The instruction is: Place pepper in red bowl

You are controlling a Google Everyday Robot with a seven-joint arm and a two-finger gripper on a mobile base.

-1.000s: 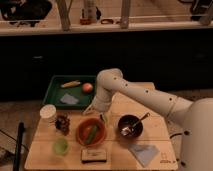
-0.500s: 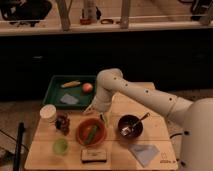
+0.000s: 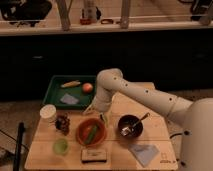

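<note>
1. We see the claw hanging just above the far rim of the red bowl; it is open.
2. We find the pepper lying inside the red bowl.
3. To the right sits the dark bowl with a spoon.
4. A green tray stands at the table's back left.

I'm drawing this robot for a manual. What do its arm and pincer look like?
The arm is smooth cream-white, built of thick rounded tubular segments with a bulbous joint, and has small dark dots along the forearm. No loose cables show. The pincer, just above the red bowl, is pale too, small and slim.
</note>
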